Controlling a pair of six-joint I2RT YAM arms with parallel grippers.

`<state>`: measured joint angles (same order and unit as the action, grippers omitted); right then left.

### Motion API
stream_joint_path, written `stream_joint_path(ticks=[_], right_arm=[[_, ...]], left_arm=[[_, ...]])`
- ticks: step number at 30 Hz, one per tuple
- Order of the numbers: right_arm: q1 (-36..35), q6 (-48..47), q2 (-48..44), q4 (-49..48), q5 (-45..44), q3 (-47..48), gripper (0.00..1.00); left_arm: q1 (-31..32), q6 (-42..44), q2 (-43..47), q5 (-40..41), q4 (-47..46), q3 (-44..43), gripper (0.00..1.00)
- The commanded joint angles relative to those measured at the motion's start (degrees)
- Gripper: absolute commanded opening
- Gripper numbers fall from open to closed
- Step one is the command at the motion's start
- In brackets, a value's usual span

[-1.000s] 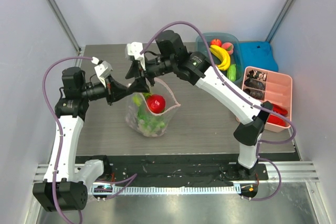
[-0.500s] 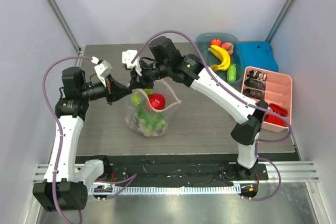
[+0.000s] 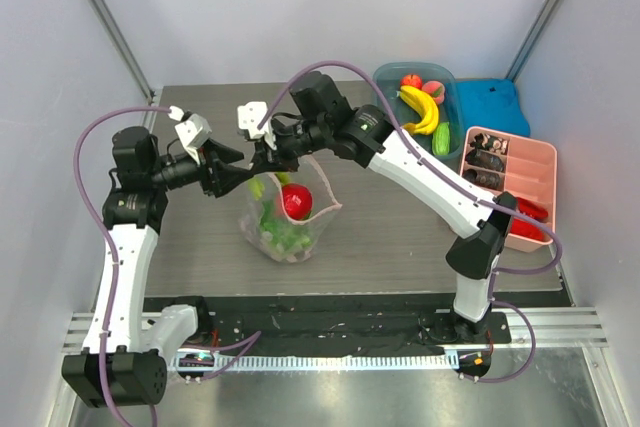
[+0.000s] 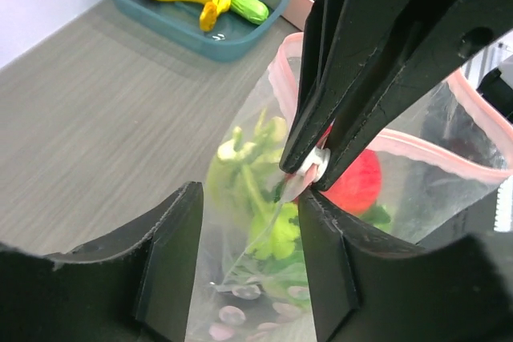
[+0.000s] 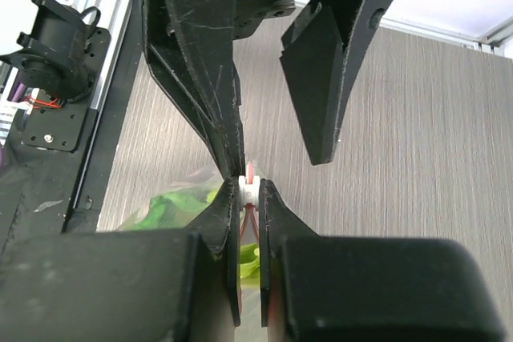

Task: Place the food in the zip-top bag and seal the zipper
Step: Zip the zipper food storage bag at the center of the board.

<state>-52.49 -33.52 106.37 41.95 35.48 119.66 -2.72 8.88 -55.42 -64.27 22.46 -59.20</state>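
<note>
Zip-top bag (image 3: 288, 237): upright on table (image 3: 400, 237), well left of banana tub (image 3: 392, 82); contains lettuce (image 3: 276, 231), red fruit (image 3: 296, 200). Right jaws pinched shut on zipper (image 4: 417, 146). Left jaws parted, bag film between them, unclamped.

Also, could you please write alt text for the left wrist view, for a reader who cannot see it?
The right gripper reaches down from above and pinches the zipper of the clear bag, which holds lettuce and a red fruit. The left gripper stands open below, the bag between its jaws.
</note>
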Motion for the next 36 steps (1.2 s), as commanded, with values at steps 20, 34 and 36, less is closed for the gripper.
stream_joint_path(ticks=[20, 34, 36], right_arm=[[0.19, 3.81, -3.62, -6.45, 3.28, 2.00, 0.01], [8.01, 0.74, -12.49, 1.72, -1.29, -11.28, 0.01], [9.33, -0.14, -13.98, 2.86, -1.73, -13.30, 0.01]], left_arm=[[4.65, 3.59, 0.31, -4.21, -0.76, -3.54, 0.00], [2.98, -16.61, 5.23, 6.78, -15.16, -1.18, 0.00], [2.90, -17.84, 5.67, 8.45, -17.00, -1.09, 0.00]])
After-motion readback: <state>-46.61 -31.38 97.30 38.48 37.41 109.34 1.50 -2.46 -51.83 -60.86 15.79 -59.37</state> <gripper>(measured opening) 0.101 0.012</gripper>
